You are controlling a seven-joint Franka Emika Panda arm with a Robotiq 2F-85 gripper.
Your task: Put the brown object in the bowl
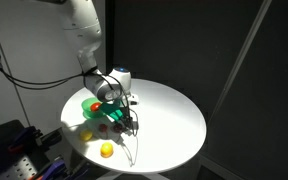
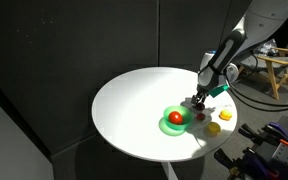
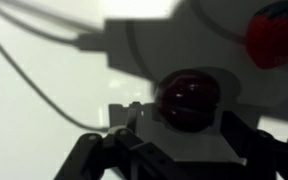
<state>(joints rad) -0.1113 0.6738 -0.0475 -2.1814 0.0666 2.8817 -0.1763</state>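
Gripper, wrist view: two dark fingers rise from 6 o'clock, jaws parted wider than the lump set between them. Whether a pad touches it cannot be told.

Brown object: dark brown, roundish, glossy, resting on the white table at frame centre, between the fingertips, under the gripper's shadow. In both exterior views it shows just under the gripper.

Red piece: blurred, at 2 o'clock from the brown object, well apart from it.

Bowl, in an exterior view: bright green, round, standing on the round white table, holding a red piece. The brown object lies outside it.

Gripper, same view: lowered to the tabletop at 2 o'clock from the bowl, just beside its rim.

Yellow balls: one at 3 o'clock from the bowl, another at 4 o'clock, both on the table.

Bowl, in an exterior view: the gripper at its 4 o'clock; one yellow ball at 6 o'clock from the gripper.
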